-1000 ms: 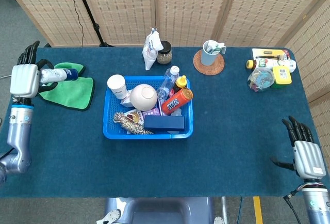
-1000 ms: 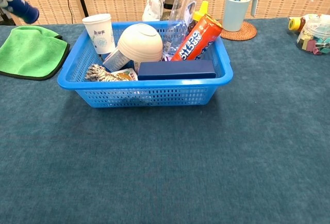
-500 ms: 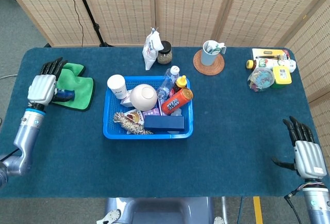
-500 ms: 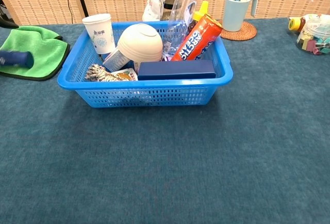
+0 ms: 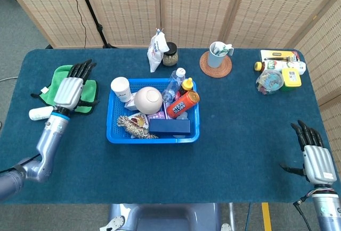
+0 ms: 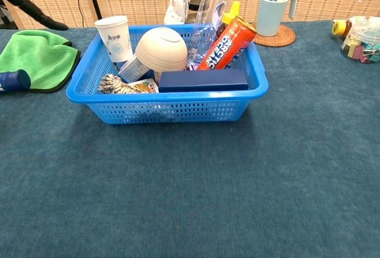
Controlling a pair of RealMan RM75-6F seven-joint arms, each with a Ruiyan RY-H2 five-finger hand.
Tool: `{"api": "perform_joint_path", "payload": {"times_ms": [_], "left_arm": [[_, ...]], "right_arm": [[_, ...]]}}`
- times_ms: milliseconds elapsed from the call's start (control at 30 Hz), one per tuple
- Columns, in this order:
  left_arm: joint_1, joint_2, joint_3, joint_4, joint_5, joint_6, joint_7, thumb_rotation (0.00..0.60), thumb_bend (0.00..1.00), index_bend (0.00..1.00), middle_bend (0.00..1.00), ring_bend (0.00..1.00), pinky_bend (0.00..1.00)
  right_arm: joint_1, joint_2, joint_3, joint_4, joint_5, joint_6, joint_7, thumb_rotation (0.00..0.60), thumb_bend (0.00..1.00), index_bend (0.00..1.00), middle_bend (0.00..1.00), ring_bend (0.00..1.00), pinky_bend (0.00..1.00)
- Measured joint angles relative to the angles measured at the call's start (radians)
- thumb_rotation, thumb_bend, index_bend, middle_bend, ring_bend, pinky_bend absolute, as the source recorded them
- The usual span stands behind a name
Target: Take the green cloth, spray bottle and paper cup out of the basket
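The green cloth lies flat on the table, left of the blue basket. The spray bottle lies on its side at the cloth's near-left edge, and its blue end shows in the chest view. The paper cup stands upright in the basket's far-left corner. My left hand hovers over the cloth with its fingers spread and holds nothing. My right hand is open and empty at the table's near-right edge.
The basket also holds a white bowl, a clear water bottle, an orange can, a dark blue box and a rope bundle. Behind it stand a white bag, a jar and a mug on a coaster. Small bottles and boxes crowd the far right.
My left hand has let go of the spray bottle, which now lies by the cloth. The hand has opened and moved right, toward the basket. The right hand has not moved.
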Motion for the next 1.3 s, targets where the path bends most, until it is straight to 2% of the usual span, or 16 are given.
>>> {"api": "perform_joint_path", "payload": {"times_ms": [167,300,500,600,833,1000,1133,1300], "left_arm": [[-0.044,-0.029,-0.023,-0.003,-0.064,-0.05,0.082,0.6,0.06,0.33,0.0,0.0,0.0],[-0.086,-0.059,-0.045,-0.004,-0.149,-0.083,0.207,0.6,0.1,0.37,0.0,0.0,0.0],[-0.125,-0.096,-0.067,0.002,-0.246,-0.097,0.327,0.6,0.12,0.39,0.0,0.0,0.0],[-0.137,-0.114,-0.068,0.015,-0.27,-0.11,0.345,0.6,0.13,0.41,0.0,0.0,0.0],[-0.16,-0.171,-0.058,0.072,-0.293,-0.125,0.375,0.6,0.29,0.41,0.0,0.0,0.0],[-0.182,-0.209,-0.058,0.117,-0.314,-0.145,0.39,0.6,0.41,0.47,0.0,0.0,0.0],[-0.187,-0.219,-0.057,0.13,-0.32,-0.146,0.401,0.6,0.49,0.58,0.0,0.0,0.0],[-0.186,-0.212,-0.057,0.125,-0.329,-0.144,0.414,0.6,0.5,0.65,0.0,0.0,0.0]], "right_arm": [[-0.001,0.003,0.002,0.002,0.002,0.002,0.008,0.6,0.0,0.0,0.0,0.0,0.0],[0.001,0.004,0.006,0.01,0.013,-0.005,0.016,0.6,0.0,0.0,0.0,0.0,0.0],[0.005,0.004,0.01,0.02,0.025,-0.016,0.024,0.6,0.0,0.0,0.0,0.0,0.0],[0.008,0.003,0.01,0.023,0.03,-0.024,0.027,0.6,0.0,0.0,0.0,0.0,0.0],[0.011,0.004,0.015,0.027,0.036,-0.03,0.041,0.6,0.0,0.0,0.0,0.0,0.0],[0.014,0.004,0.017,0.036,0.044,-0.04,0.048,0.6,0.0,0.0,0.0,0.0,0.0],[0.016,0.003,0.017,0.041,0.047,-0.043,0.052,0.6,0.0,0.0,0.0,0.0,0.0],[0.016,0.003,0.017,0.044,0.048,-0.046,0.054,0.6,0.0,0.0,0.0,0.0,0.0]]}}
